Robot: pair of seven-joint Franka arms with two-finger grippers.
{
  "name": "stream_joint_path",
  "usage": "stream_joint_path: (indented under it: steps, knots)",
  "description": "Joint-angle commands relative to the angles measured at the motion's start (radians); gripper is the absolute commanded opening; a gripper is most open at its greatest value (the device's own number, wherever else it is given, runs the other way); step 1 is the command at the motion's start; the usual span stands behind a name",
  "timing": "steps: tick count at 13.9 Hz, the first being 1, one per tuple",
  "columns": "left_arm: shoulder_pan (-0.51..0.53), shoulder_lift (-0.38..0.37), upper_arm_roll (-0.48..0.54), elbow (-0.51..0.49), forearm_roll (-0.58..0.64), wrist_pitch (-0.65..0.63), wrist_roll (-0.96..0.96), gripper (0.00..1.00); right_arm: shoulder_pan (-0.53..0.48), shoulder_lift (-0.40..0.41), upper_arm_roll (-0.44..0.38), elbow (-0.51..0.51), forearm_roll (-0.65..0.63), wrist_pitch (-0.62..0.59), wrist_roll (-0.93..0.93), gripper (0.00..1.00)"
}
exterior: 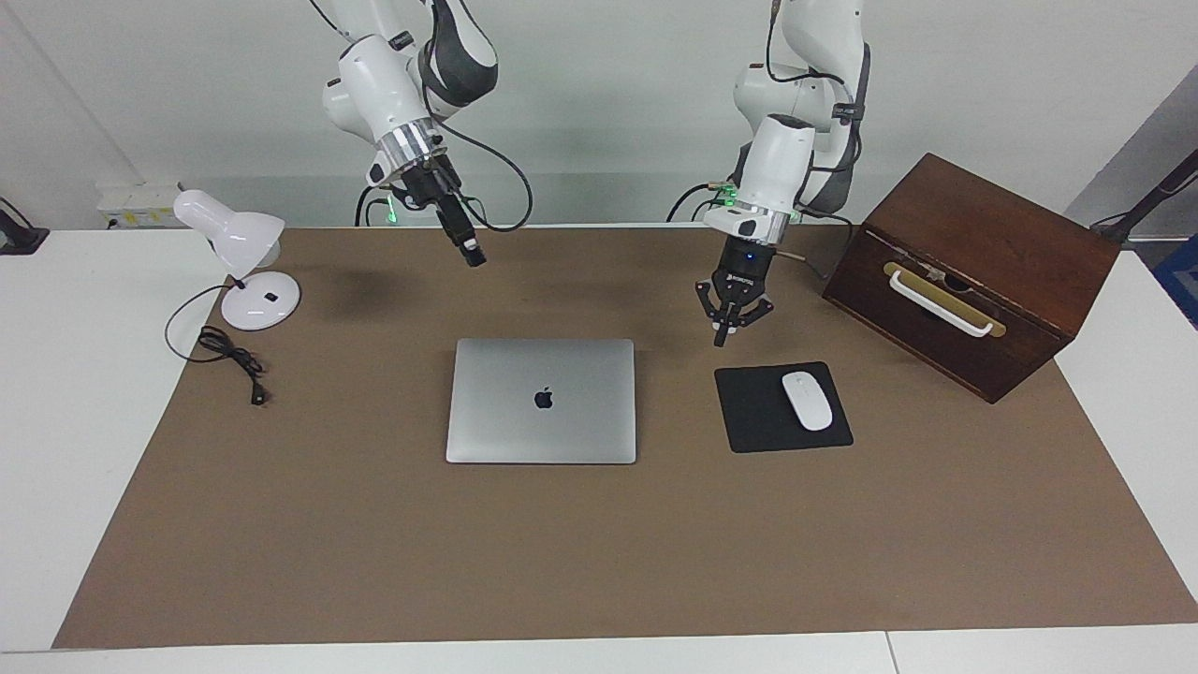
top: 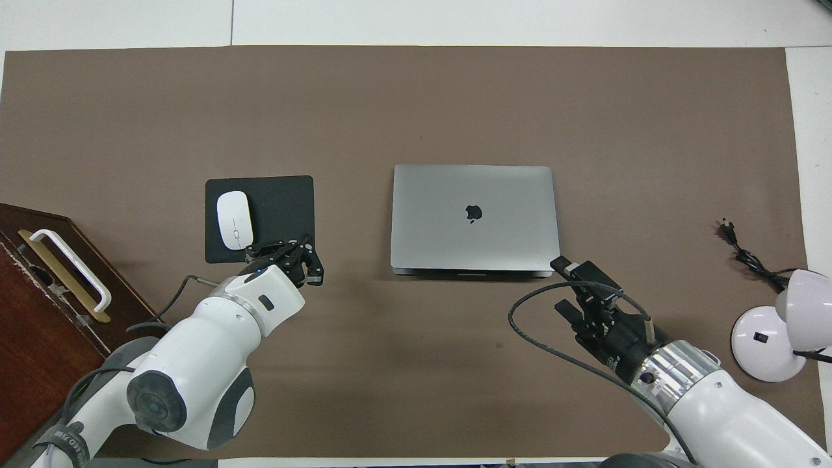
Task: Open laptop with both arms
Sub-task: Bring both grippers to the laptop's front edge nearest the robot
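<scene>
Hanging clenched and empty over bare mat between the black mouse pad and the laptop, the left pincer is the lower of the two. The right pincer is raised over the mat toward the robots' end; it is wide open. The laptop lies shut and flat mid-desk between them, farther from the robots, its long axis running across the desk from arm to arm.

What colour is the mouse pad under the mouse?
The mouse pad is plain black, clearest in the overhead view.
</scene>
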Motion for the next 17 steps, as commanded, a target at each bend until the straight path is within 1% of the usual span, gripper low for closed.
stream_joint_path:
  steps: [1, 2, 7, 9, 12, 17]
  knots:
    - [-0.052, 0.043, 0.015, -0.02, -0.011, 0.104, -0.005, 0.0, 0.0, -0.016, 0.009, -0.028, 0.037, 0.022, -0.007, 1.0]
    - [-0.067, 0.05, 0.015, -0.027, -0.011, 0.133, -0.005, 0.0, 0.0, -0.004, 0.009, -0.028, 0.045, 0.025, -0.009, 1.0]
    - [-0.13, 0.141, 0.016, -0.054, -0.011, 0.284, 0.006, 0.0, 0.0, 0.062, 0.009, -0.022, 0.049, 0.039, -0.044, 1.0]
    - [-0.165, 0.156, 0.018, -0.053, -0.013, 0.285, 0.01, 0.0, 0.0, 0.085, 0.009, -0.019, 0.055, 0.04, -0.046, 1.0]
    - [-0.202, 0.178, 0.018, -0.051, -0.013, 0.285, 0.015, 0.0, 0.0, 0.099, 0.009, -0.014, 0.055, 0.04, -0.046, 1.0]
    - [-0.251, 0.181, 0.018, -0.053, -0.013, 0.282, 0.026, 0.0, 0.0, 0.119, 0.009, -0.006, 0.055, 0.039, -0.046, 1.0]
